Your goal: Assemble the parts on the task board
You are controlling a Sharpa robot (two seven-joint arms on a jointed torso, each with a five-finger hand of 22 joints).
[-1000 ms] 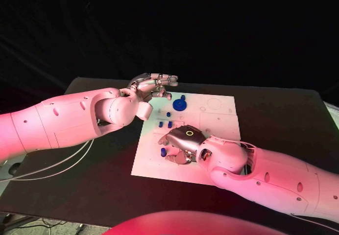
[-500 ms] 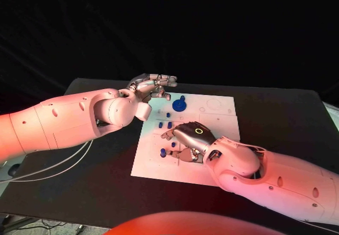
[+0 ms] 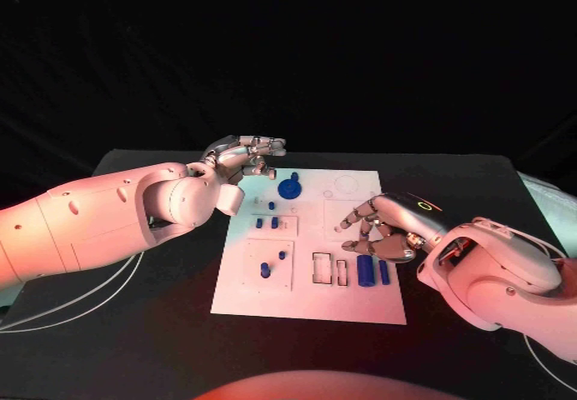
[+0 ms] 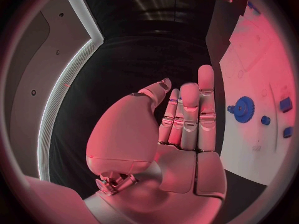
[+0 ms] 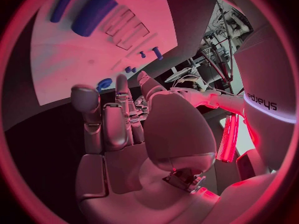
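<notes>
The silver right hand (image 3: 383, 227), fingers apart and empty, is hovering over the white task board (image 3: 307, 292) beside two blue cylinders lying on their sides; lowering squarely should help grasping. The silver left hand (image 3: 244, 156) is idling, fingers loosely curled, empty.

Task board (image 3: 307, 283) matt white, probably plastic; parts (image 3: 364, 270) smooth blue plastic; table (image 3: 144, 333) matt black.

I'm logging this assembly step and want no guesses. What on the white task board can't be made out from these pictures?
- Head view: the right hand hangs over the white task board, hiding the surface beneath it.
- Head view: the small blue pegs are too small to tell whether they are seated or lying loose.
- Left wrist view: the round blue gear shows, but the board runs off the circle's rim.
</notes>
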